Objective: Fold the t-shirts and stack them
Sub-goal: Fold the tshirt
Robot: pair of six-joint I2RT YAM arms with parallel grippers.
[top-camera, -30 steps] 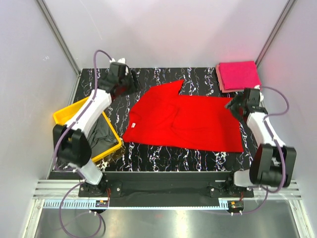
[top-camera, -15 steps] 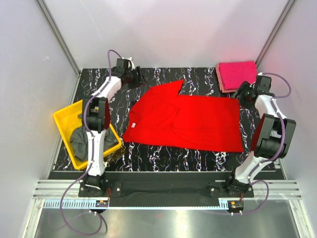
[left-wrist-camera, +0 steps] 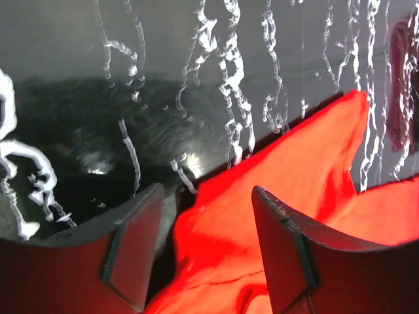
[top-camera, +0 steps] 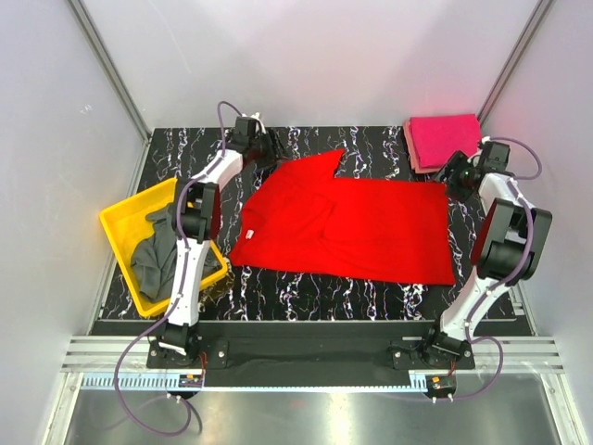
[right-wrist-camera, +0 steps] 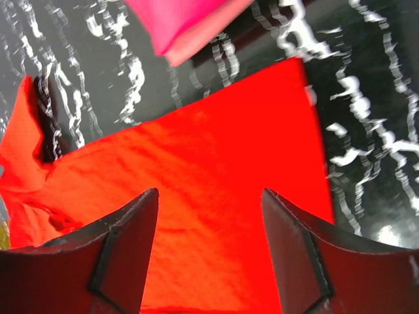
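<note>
A bright red t-shirt (top-camera: 371, 227) lies spread flat on the black marbled table (top-camera: 306, 295), neck toward the left, one sleeve pointing to the back. My left gripper (top-camera: 271, 154) hovers at the shirt's far left shoulder. In the left wrist view it (left-wrist-camera: 206, 196) is open, with the edge of the red cloth (left-wrist-camera: 314, 150) under its jaws. My right gripper (top-camera: 451, 172) is at the shirt's far right corner. In the right wrist view it (right-wrist-camera: 209, 196) is open above the red cloth (right-wrist-camera: 216, 150), gripping nothing. Folded magenta-pink t-shirts (top-camera: 447, 141) (right-wrist-camera: 183, 19) lie stacked at the back right.
A yellow tray (top-camera: 119, 215) sits tilted at the table's left edge with a crumpled dark grey t-shirt (top-camera: 151, 258) in it. White walls and metal posts close in the table at the back and both sides.
The left arm has stretched out and swung right along the back, up to the red shirt's shoulder. The right gripper has moved back to the shirt's far right corner. The shirt lies unmoved.
</note>
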